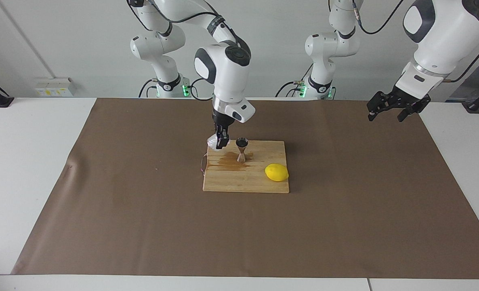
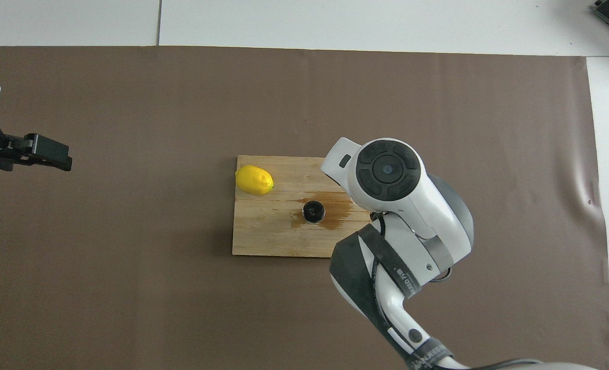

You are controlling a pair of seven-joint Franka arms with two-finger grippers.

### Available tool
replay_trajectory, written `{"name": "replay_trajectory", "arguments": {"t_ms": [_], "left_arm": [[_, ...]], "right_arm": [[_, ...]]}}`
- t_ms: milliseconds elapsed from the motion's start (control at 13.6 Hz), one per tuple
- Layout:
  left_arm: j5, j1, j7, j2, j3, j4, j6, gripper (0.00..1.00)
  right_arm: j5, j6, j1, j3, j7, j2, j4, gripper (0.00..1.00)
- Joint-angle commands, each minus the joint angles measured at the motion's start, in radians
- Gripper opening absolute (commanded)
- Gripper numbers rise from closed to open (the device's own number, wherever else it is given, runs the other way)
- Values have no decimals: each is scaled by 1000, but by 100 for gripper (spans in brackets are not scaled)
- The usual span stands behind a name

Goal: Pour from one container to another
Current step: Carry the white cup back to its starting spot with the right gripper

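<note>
Brown paper covers the table; right fingers grip the cup, left fingers apart.

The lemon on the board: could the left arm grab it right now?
Probably yes. The lemon lies bare at the board's corner nearest the left arm's end, nothing on or over it. The left gripper hangs open over the mat, and the right gripper, holding the cup, is at the other end.
</note>
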Motion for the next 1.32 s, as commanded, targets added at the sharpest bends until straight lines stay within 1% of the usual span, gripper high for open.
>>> {"name": "replay_trajectory", "arguments": {"t_ms": [0,220,367,514,587,881,1028,1102,1175,1248], "left_arm": [[8,5,39,-6,0,6,-3,100],[7,5,50,-1,0,6,-11,100],[7,6,45,-1,3,10,-14,100],[18,8,45,3,0,70,-49,100],[39,6,48,5,-2,75,-60,100],[44,6,45,6,-4,73,-55,100],[31,6,38,6,-4,69,-43,100],[25,6,38,6,-4,67,-34,100],[10,8,38,6,-4,65,-31,100],[4,8,36,6,-4,65,-29,100]], "right_arm": [[99,88,-115,14,-100,-34,-97,0],[240,170,-253,12,-251,-58,-205,0],[303,179,-328,12,-370,-58,-245,0],[341,181,-394,12,-458,-58,-271,0],[369,179,-429,12,-504,-58,-286,0],[464,179,-505,12,-625,-49,-334,0],[538,181,-525,12,-688,-47,-355,0],[541,181,-526,11,-693,-46,-355,0],[541,181,-528,11,-694,-46,-355,38],[541,181,-532,11,-697,-46,-355,46]]}}
